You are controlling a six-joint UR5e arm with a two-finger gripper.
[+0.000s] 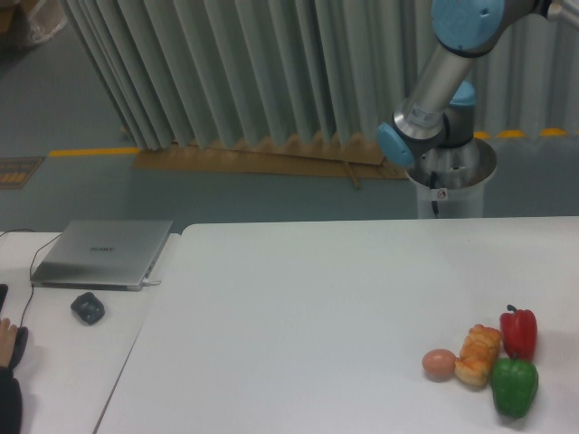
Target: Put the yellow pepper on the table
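Note:
The large white table [298,307] fills the lower right of the camera view. The yellow pepper is not in view. The arm [443,81] enters the frame at the top right and reaches down to near the table's far edge. The gripper is in the frame and open.
A red pepper [518,333], a green pepper [514,387], a piece of bread [478,354] and an egg [439,363] lie together at the front right. A smaller desk at left holds a closed laptop [101,253] and a mouse [87,307].

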